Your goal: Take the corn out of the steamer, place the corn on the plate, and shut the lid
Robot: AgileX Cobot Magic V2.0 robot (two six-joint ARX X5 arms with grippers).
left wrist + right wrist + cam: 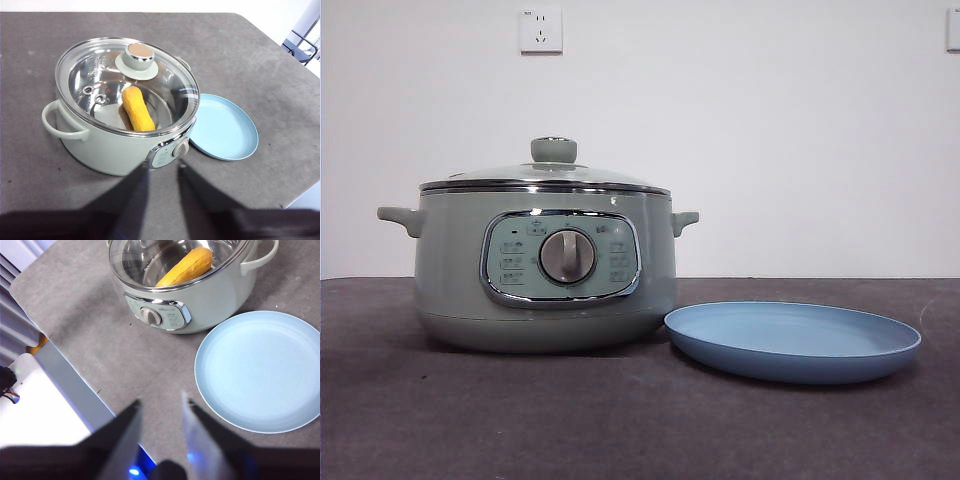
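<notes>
Table [640, 420] noted as a dark grey felt-like surface; steamer [545, 265] set on it with the lid [127, 82] seated, so nothing of the task is judged done; plate [793, 342] just beside the steamer, bare. Corn [138, 109] seen through the glass, lying flat on the pot's floor, near the middle; its long axis is judged to run roughly from the dial side toward the back wall, slightly slanted. Knob [139, 53] stands above one end of the cob. Left gripper [162, 170] held apart and empty, pulled back from the dial side; right gripper [161, 407] likewise parted and empty, hanging in front of steamer and plate. Lid removal is judged the first need; neither arm is clearly nearer the knob.
</notes>
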